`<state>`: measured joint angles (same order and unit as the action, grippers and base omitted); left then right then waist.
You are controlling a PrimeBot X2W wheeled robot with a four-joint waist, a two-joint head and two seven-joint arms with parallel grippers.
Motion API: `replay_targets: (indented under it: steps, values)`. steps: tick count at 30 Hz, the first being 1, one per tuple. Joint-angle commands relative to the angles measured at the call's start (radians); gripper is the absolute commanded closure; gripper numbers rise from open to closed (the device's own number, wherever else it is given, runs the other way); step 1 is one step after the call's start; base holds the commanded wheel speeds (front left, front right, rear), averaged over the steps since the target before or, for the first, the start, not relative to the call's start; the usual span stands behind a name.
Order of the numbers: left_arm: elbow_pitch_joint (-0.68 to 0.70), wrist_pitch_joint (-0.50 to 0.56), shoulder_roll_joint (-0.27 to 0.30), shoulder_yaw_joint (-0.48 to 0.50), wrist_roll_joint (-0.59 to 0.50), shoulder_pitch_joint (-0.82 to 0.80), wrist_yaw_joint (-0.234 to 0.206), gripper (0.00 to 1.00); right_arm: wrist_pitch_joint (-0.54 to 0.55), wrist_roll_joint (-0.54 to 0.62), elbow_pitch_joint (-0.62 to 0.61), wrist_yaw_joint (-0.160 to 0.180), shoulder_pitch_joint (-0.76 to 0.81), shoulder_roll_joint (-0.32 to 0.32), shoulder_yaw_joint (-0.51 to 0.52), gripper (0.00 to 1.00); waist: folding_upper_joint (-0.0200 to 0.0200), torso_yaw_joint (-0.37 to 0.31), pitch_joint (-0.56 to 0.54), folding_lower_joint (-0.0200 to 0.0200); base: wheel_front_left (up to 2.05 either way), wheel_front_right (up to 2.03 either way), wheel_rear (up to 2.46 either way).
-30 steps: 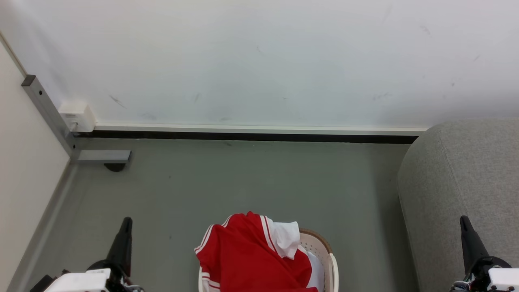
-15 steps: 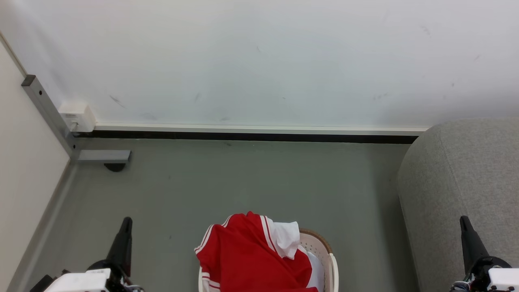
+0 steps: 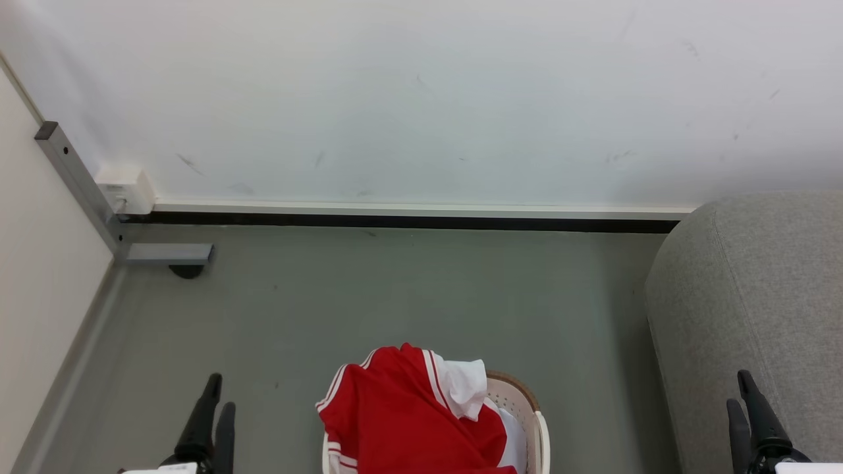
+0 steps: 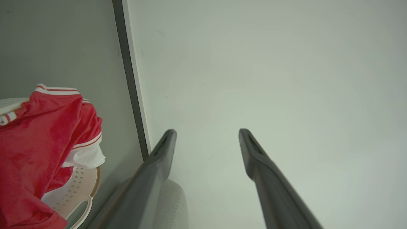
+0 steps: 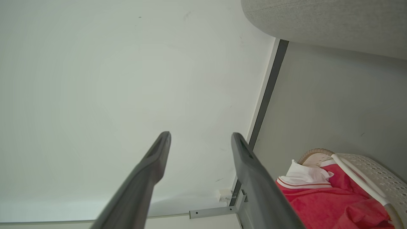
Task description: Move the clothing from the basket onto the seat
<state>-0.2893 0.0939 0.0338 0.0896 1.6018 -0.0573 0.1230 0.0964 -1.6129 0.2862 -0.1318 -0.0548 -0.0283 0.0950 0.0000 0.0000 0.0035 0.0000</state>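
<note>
Well, you can see a small white box [image 3: 125, 187] fixed low on the wall [image 3: 421, 99] near the left corner, just above a grey metal bracket [image 3: 168, 253]; the dark mark on its face is too small to read

Your clothing [image 3: 395, 421] is heaped in the basket [image 3: 541, 434] at the bottom middle of the head view, and it spills over the rim on the robot's left side. It is soft, bright red fabric. A white sleeve part is folded over the top toward the far rim, thin white stripes edge the red beside that sleeve, and a white striped band runs along the lower left edge.

The basket is cream-white, with small perforations in its inner wall and a brown band along the far rim. In the left wrist view you can see a looped side handle. It stands on the grey-green floor [image 3: 395, 296], near the seat [image 3: 757, 296] but apart from it. The seat is light grey upholstery with a rounded edge, at the right of the head view.

Your left claw [image 3: 221, 391] sits at the lower left, its two dark fingers [image 4: 159, 165] spread apart with nothing between them. Your right claw [image 3: 737, 387] sits at the lower right in front of the seat, its fingers likewise apart and holding nothing. The basket stands between the two claws, touching neither
</note>
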Motion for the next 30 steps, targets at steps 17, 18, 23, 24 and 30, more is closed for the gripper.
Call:
replay_targets:
  steps: [17, 18, 23, 24, 30]
  values:
    - [0.041, -0.085, 0.008, -0.051, -0.174, -0.019, -0.019, 0.00, -0.087, 0.253, -0.063, 0.000, -0.005, -0.025, -0.051, 0.00, 0.0000, 0.002, 0.002, 0.0000, 0.00, 0.00, 0.00]
    - [0.043, -0.089, 0.008, -0.055, -0.192, -0.019, -0.022, 0.00, -0.092, 0.278, -0.067, 0.000, -0.005, -0.027, -0.057, 0.00, 0.0000, 0.002, 0.003, 0.0000, 0.00, 0.00, 0.00]
    - [0.054, -0.109, 0.009, -0.077, -0.300, -0.017, -0.041, 0.00, -0.112, 0.409, -0.093, 0.000, -0.004, -0.040, -0.085, 0.00, 0.0000, 0.001, 0.003, 0.0000, 0.00, 0.00, 0.00]
    - [0.057, -0.113, 0.009, -0.081, -0.320, -0.016, -0.046, 0.00, -0.116, 0.436, -0.098, 0.000, -0.004, -0.044, -0.091, 0.00, 0.0000, 0.001, 0.003, 0.0000, 0.00, 0.00, 0.00]
    - [0.076, -0.136, 0.011, -0.104, -0.457, -0.015, -0.072, 0.00, -0.139, 0.582, -0.123, 0.001, -0.002, -0.071, -0.128, 0.00, 0.0000, -0.001, 0.004, 0.0000, 0.00, 0.00, 0.00]
